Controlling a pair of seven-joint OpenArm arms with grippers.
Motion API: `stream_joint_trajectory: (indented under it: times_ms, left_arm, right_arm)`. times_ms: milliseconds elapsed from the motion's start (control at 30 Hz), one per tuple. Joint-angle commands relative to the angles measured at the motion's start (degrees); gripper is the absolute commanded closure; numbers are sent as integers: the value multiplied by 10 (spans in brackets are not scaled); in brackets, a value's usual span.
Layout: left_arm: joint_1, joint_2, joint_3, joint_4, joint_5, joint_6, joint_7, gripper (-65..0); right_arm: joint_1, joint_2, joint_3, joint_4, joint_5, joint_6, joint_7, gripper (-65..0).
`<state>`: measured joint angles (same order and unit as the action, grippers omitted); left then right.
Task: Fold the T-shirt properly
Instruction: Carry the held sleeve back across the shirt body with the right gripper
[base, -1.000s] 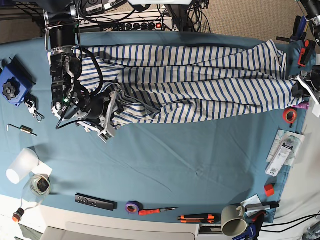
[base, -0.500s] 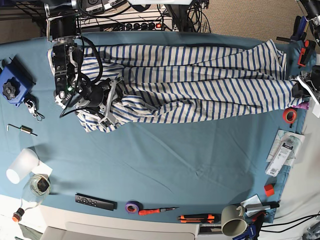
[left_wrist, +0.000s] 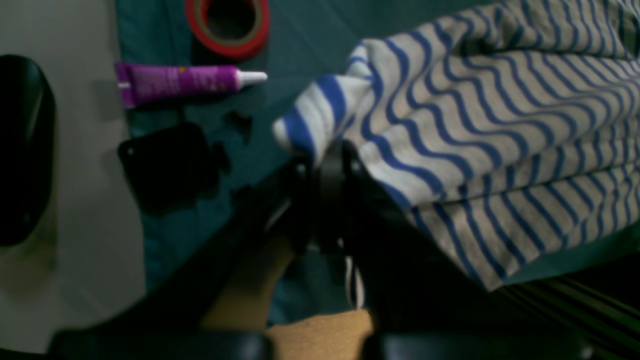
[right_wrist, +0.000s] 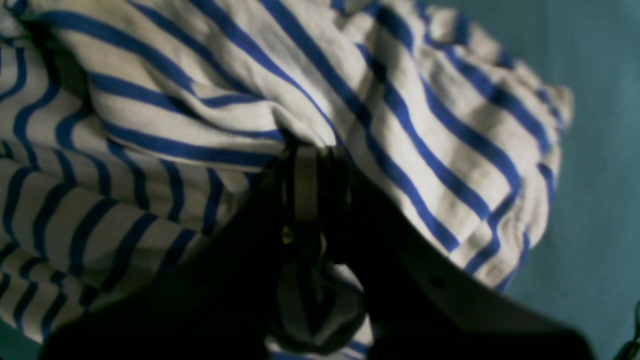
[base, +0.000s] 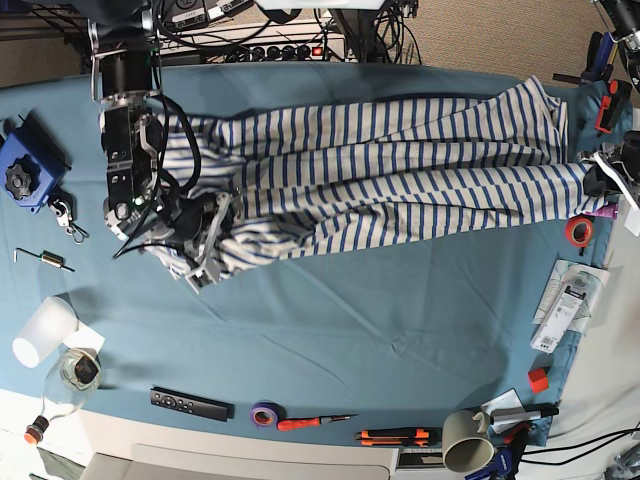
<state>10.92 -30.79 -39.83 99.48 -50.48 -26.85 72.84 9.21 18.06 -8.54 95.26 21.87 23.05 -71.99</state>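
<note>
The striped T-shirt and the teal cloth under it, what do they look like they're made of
The T-shirt looks like soft knit cotton jersey, matte: it bunches into rounded folds where the right gripper pinches it. The teal table cloth seems a thin woven fabric, matte, lying flat with only faint creases; its exact fibre can't be told.

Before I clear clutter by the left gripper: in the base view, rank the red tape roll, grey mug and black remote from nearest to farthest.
From the left gripper, at the right edge:
1. Red tape roll, just below it.
2. Grey mug, bottom right.
3. Black remote, bottom left.
</note>
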Motion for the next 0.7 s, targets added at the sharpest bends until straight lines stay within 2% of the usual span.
stream_joint_trajectory:
  times_ms: [0,167,333,433,500,667]
  left_arm:
    - [-5,-13,-5,9,-8,-2,-9,0]
    - [-5,-13,-5,9,-8,-2,-9,0]
    - [-4,-13,-5,9,-8,-2,-9,0]
    - [-4,-13,-5,9,-7,-2,-9,0]
    - [-4,-13,-5,9,-7,-2,-9,0]
    - [-4,-12,-5,9,-8,-2,-9,0]
  right_arm:
    - [13,7,4,14,-4,-4,9,0]
    - [12,7,4,15,-3,-4,-6,0]
    - [10,7,4,15,0,17,-20,0]
    - [9,7,4,15,8,20,-24,-126]
    - [10,7,4,15,8,20,-24,-181]
    - [14,7,4,15,8,16,-32,-185]
